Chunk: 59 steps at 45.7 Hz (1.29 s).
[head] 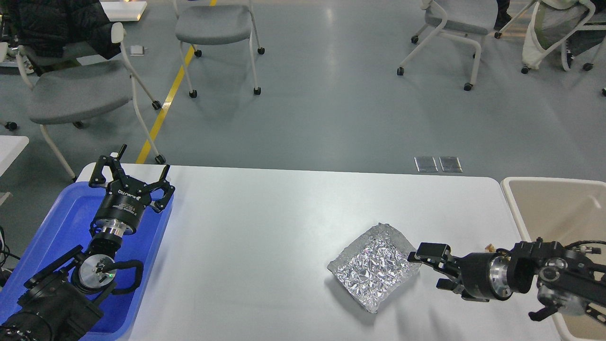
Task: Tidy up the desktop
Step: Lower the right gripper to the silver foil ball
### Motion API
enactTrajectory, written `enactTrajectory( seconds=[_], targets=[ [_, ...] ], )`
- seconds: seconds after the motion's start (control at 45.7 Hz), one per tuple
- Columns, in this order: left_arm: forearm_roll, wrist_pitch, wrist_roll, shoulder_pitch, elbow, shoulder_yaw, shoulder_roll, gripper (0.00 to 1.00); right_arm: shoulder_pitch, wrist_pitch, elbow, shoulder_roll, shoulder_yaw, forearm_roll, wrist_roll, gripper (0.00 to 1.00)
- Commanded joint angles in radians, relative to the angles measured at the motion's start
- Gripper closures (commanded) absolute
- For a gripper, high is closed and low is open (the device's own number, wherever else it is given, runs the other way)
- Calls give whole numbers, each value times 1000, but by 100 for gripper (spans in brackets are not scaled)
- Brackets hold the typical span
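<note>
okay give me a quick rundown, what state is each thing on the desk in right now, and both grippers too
left gripper: open, fingers spread, empty, over the blue tray
right gripper: open, at the foil's right edge, contact unclear
foil tray: crinkled, lying on the desktop
blue tray: on the left end of the desktop, contents hidden by the arm
beige bin: beside the right end, looks empty
desktop: foil tray not yet cleared

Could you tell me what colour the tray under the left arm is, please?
The tray is solid blue, as the head view shows.

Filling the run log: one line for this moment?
left gripper: open, over blue tray | right gripper: open, beside foil tray | foil tray: on desktop
</note>
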Motion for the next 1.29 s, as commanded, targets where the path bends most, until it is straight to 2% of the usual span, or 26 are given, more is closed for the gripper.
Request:
enactTrajectory(
  seconds=[0.0, 0.285, 0.591, 0.766, 0.985, 1.073, 1.139, 1.226, 1.27],
  targets=[
    [0, 0, 0, 0, 0, 0, 0, 0, -13, -27, -98, 118, -27, -33, 2, 0],
    [0, 0, 0, 0, 0, 0, 0, 0, -25, -63, -241, 233, -27, -55, 3, 0],
    [0, 0, 0, 0, 0, 0, 0, 0, -22, -94, -282, 265, -28, -55, 5, 1],
    [0, 0, 0, 0, 0, 0, 0, 0, -25, -97, -299, 281, -28, -55, 10, 5],
    [0, 0, 0, 0, 0, 0, 0, 0, -26, -100, -304, 290, -28, -55, 14, 16],
    [0, 0, 0, 0, 0, 0, 0, 0, -26, -100, -304, 290, -28, -55, 22, 38],
    [0, 0, 0, 0, 0, 0, 0, 0, -28, -100, -304, 288, -36, -55, 23, 49],
    [0, 0, 0, 0, 0, 0, 0, 0, -26, -100, -299, 287, -50, -56, 25, 75],
    [0, 0, 0, 0, 0, 0, 0, 0, -26, -100, -301, 287, -53, -59, 25, 79]
  ],
)
